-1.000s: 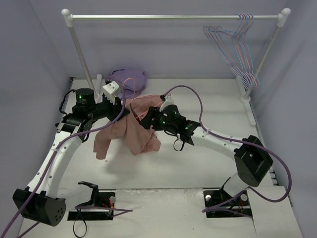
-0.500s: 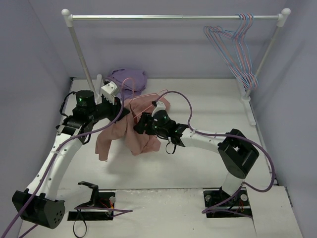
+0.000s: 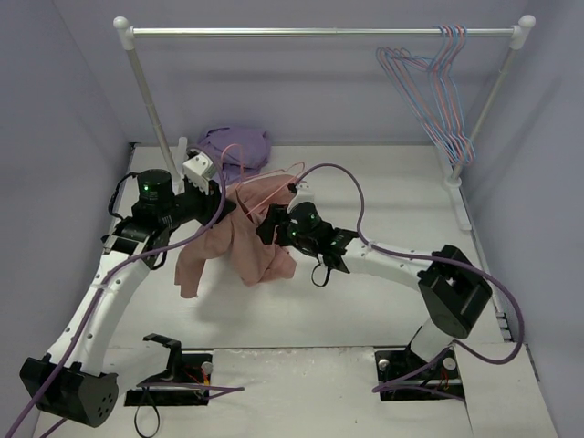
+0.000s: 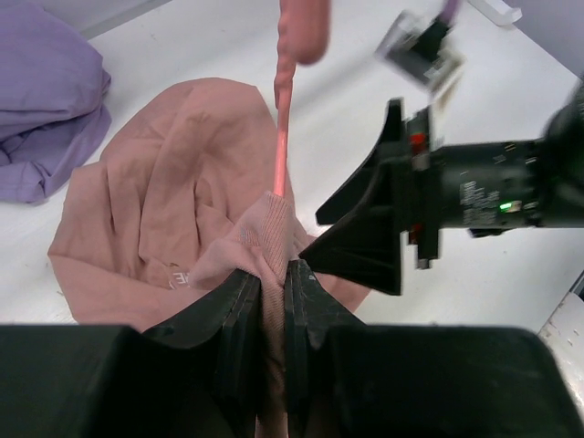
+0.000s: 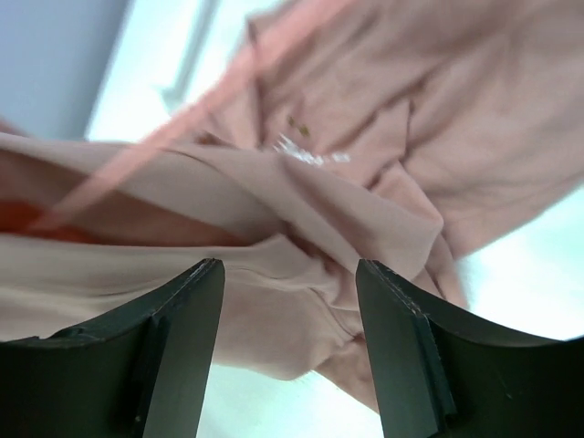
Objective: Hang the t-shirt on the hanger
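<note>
1. Presently left jaws are closed tight on a fold of the t-shirt [image 4: 164,201], right where the hanger [image 4: 282,137] wire enters it; shirt hangs bunched above the counter [image 3: 383,182].
2. Right jaws gape wide, holding nothing, fabric just ahead.
3. Risk: grabbing several layers, or tugging, could slide the shirt off the wire.

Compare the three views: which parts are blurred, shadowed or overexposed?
Top external: sharp throughout, with a faint soft shadow under the t-shirt. Left wrist: the hanger blurs towards the lens. Right wrist: the hanger and near fabric are soft, and the table is washed out.
</note>
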Controlling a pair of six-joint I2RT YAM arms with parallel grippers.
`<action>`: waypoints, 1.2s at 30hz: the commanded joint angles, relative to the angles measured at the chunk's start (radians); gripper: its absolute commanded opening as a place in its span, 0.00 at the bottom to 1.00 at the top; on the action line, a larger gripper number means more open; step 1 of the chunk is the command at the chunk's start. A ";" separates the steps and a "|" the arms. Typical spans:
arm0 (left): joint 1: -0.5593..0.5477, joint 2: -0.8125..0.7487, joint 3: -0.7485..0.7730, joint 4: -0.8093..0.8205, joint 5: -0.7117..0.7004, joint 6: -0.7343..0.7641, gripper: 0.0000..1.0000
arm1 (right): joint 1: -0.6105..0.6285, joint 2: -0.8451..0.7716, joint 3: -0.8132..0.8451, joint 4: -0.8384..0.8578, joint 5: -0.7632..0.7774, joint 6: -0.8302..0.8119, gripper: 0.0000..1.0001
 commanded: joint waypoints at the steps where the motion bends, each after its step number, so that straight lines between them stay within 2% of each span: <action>1: -0.008 -0.013 0.021 0.104 -0.011 -0.025 0.00 | 0.002 -0.143 0.015 0.088 0.068 -0.050 0.61; 7: -0.022 -0.005 0.034 0.102 -0.038 -0.046 0.00 | 0.004 -0.113 0.030 0.145 0.034 -0.067 0.62; 15: -0.028 -0.014 0.039 0.098 -0.043 -0.069 0.00 | 0.015 -0.004 0.005 0.298 -0.050 -0.072 0.61; 23: -0.036 -0.017 0.034 0.104 -0.038 -0.086 0.00 | 0.019 0.036 -0.010 0.426 -0.118 -0.086 0.61; 25: -0.039 -0.016 0.033 0.110 -0.040 -0.092 0.00 | 0.030 0.044 -0.004 0.417 -0.104 -0.083 0.61; 36: -0.050 -0.034 0.053 0.078 -0.046 -0.089 0.00 | 0.033 0.050 -0.044 0.417 0.193 -0.001 0.59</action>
